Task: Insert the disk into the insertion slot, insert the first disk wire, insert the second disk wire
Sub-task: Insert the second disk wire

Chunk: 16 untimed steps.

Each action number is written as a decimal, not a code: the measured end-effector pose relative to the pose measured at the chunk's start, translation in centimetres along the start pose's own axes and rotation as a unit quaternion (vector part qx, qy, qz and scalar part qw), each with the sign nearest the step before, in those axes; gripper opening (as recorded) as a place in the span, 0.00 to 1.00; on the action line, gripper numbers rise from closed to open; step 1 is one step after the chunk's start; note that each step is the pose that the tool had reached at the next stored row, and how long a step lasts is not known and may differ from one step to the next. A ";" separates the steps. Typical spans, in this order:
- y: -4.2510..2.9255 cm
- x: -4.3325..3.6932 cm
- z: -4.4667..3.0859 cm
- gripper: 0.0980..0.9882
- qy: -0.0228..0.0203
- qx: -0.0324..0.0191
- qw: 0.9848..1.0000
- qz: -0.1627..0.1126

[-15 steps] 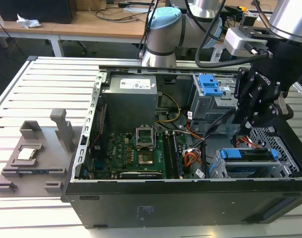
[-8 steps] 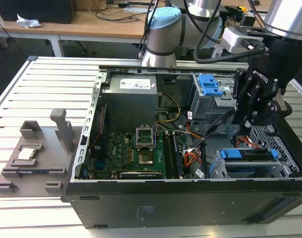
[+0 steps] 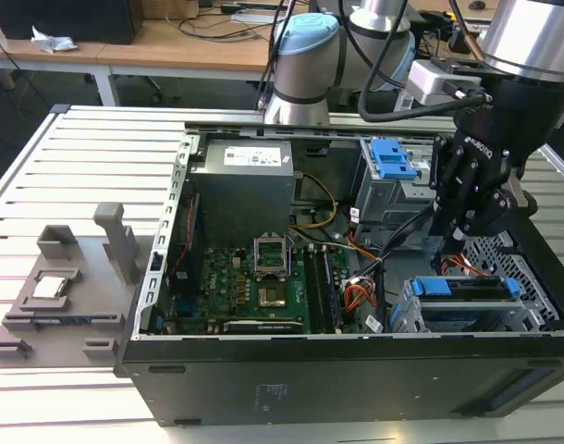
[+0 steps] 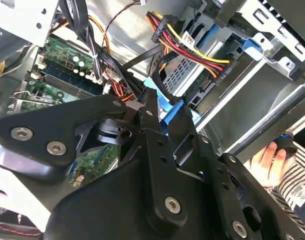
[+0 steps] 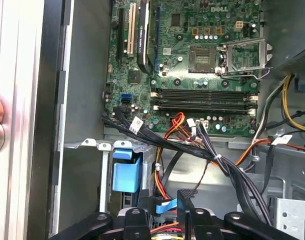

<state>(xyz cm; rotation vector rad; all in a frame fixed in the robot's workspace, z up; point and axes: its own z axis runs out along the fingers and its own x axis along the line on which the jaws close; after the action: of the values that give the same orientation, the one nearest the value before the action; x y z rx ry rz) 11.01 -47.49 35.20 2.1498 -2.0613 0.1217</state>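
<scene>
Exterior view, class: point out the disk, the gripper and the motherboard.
disk [image 3: 462, 289], exterior view, its blue carrier edge.
gripper [image 3: 455, 242], exterior view, between its black fingertips.
motherboard [image 3: 250, 282], exterior view, its green surface.

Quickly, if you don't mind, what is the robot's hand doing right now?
Hand: part open at a flat blue cable, above the blue-framed disk in the grey perforated metal slot.

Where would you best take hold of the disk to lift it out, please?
By the tabs of the blue carrier at both ends of the disk, coming from the open side of the case: the walls of the insertion slot cover its flanks, so probably only that edge is free.
</scene>
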 end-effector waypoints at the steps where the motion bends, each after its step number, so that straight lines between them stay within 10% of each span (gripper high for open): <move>1: -0.01 -0.07 0.15 0.30 0.005 0.000 1.000 0.000; 5: -0.05 -0.17 0.66 0.30 0.028 -0.001 1.000 0.001; 11: -0.14 -0.19 0.76 0.28 0.030 -0.001 1.000 0.001; 16: -0.14 -0.19 0.76 0.05 0.031 -0.001 1.000 0.001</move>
<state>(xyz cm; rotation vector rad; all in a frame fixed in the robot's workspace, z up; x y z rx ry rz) 11.11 -47.43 34.41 2.1145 -2.0287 0.1835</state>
